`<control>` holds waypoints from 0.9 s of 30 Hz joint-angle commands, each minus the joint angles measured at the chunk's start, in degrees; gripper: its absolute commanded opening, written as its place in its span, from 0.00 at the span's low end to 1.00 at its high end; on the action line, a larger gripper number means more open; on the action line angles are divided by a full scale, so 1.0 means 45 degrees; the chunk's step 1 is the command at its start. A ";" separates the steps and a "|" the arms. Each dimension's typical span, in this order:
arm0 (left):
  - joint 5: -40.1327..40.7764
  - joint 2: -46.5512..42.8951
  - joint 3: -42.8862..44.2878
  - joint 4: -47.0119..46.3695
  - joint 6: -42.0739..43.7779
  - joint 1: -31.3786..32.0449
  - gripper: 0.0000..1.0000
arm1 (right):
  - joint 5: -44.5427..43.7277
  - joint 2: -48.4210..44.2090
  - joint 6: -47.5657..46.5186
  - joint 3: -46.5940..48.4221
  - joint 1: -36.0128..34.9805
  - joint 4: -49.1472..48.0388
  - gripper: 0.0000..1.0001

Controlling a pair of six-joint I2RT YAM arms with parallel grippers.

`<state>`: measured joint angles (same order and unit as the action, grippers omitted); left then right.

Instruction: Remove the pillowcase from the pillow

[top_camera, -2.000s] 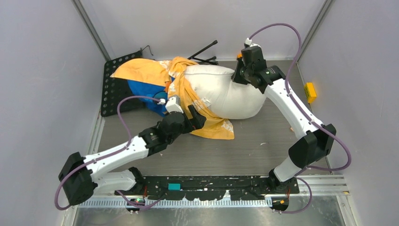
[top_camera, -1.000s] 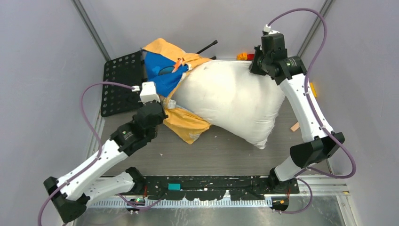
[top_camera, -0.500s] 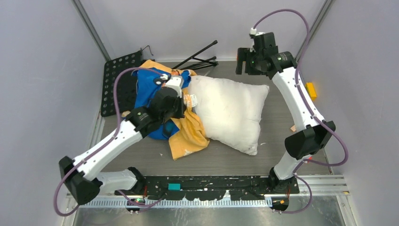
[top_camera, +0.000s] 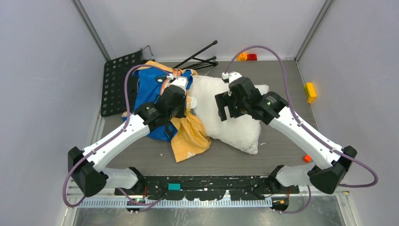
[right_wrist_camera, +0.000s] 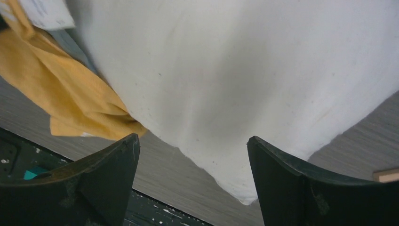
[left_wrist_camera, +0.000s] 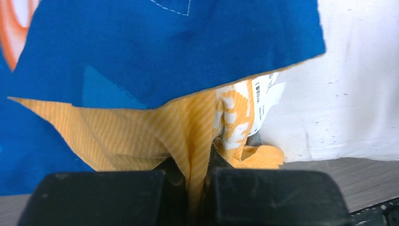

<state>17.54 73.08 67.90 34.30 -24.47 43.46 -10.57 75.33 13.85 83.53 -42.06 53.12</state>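
Observation:
The white pillow (top_camera: 240, 125) lies bare on the table, its left edge against the crumpled pillowcase (top_camera: 148, 87). The pillowcase shows its blue face at the back and its orange-yellow reverse (top_camera: 190, 139) in front. My left gripper (top_camera: 182, 104) is shut on an orange fold of the pillowcase (left_wrist_camera: 141, 136) beside a white label, with blue cloth (left_wrist_camera: 164, 47) above and the pillow (left_wrist_camera: 357, 94) to the right. My right gripper (top_camera: 225, 106) hovers open over the pillow's middle. In the right wrist view, the pillow (right_wrist_camera: 235, 70) and the table show between its spread fingers (right_wrist_camera: 277, 160), which hold nothing.
A black perforated plate (top_camera: 117, 82) lies at the back left, partly under the pillowcase. Black tripod legs (top_camera: 197, 56) lie along the back wall beside red and yellow bricks (top_camera: 248, 57). A yellow block (top_camera: 309, 92) sits at the right edge, a small orange piece (top_camera: 307, 158) nearer.
The right gripper let go of the lifted pillow, which dropped flat on the table. The open gripper then swung forward over the pillow's middle. The left gripper took hold of the pillowcase.

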 commanded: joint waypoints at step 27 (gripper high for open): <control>0.1620 -0.2526 -0.0316 0.0345 -0.0459 -0.4579 0.00 | -0.1196 -0.4320 0.3290 -0.6081 0.5129 -0.4301 0.00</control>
<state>19.42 64.03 63.40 38.59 -28.71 26.15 -15.07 57.91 27.20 55.27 -20.97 35.16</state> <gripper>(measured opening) 0.020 0.048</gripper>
